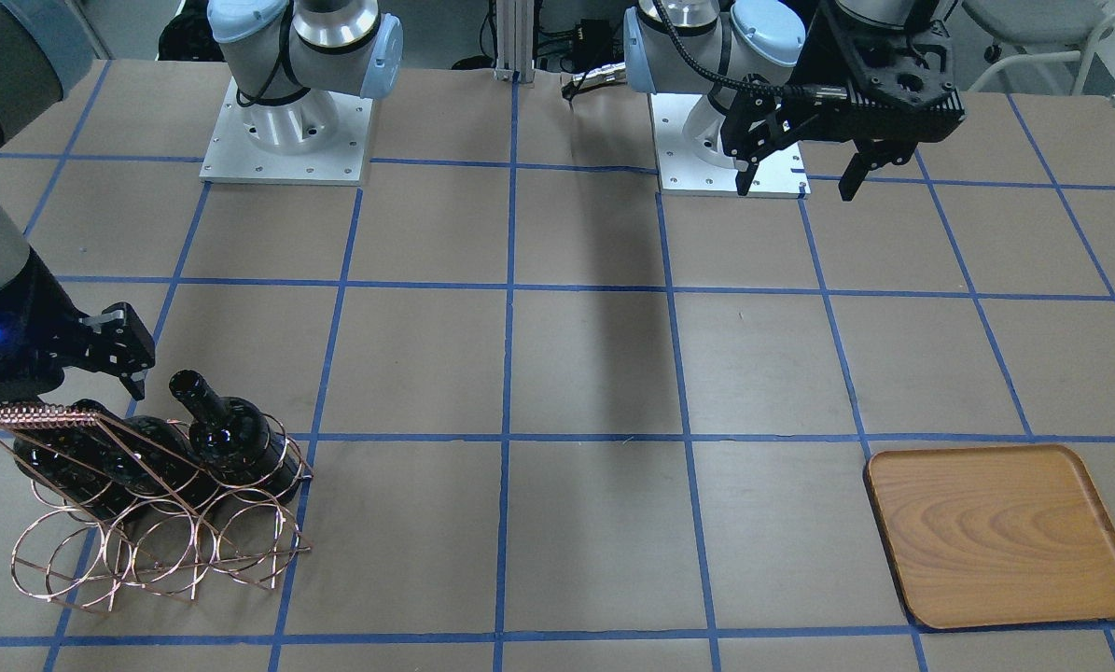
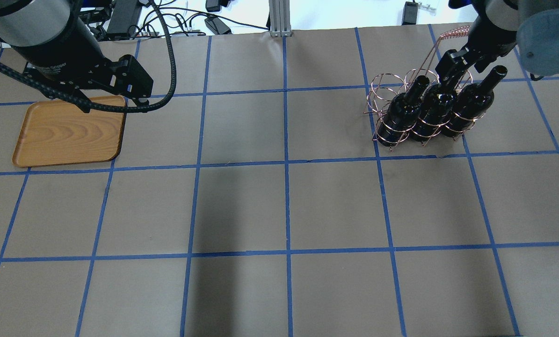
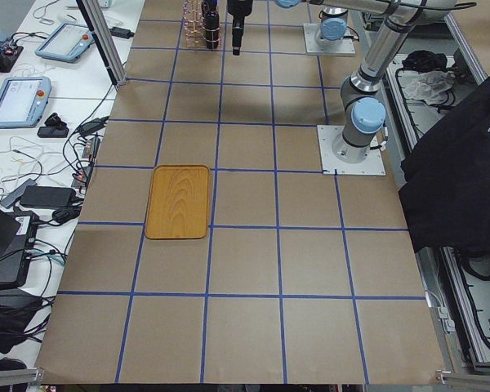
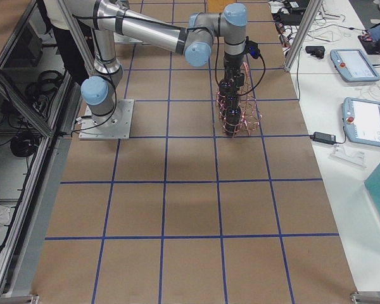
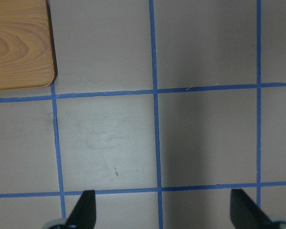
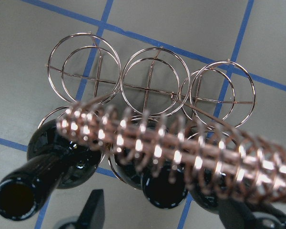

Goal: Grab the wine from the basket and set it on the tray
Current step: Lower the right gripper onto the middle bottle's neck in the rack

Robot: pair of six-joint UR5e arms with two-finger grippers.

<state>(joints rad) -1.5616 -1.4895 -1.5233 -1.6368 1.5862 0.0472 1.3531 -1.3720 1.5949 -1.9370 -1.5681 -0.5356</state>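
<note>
Three dark wine bottles lie side by side in the copper wire basket point(image 2: 386, 89), necks angled up: one point(image 2: 403, 110), the middle one point(image 2: 431, 110) and the outer one point(image 2: 471, 103). My right gripper point(image 6: 165, 212) hangs open over them, just behind the coiled handle bar point(image 6: 181, 152). Its fingers stand either side of the middle bottle's top point(image 6: 164, 191), and they do not touch it. The wooden tray point(image 2: 68, 131) lies bare at the far left. My left gripper point(image 5: 164, 212) hovers open and holds nothing, above the table beside the tray's corner point(image 5: 19, 43).
The basket's upper row of loops point(image 6: 155, 81) holds nothing. Blue tape lines grid the brown table between the basket point(image 1: 146, 551) and the tray point(image 1: 996, 532). Both arm bases point(image 1: 286, 140) stand at the robot's edge of the table.
</note>
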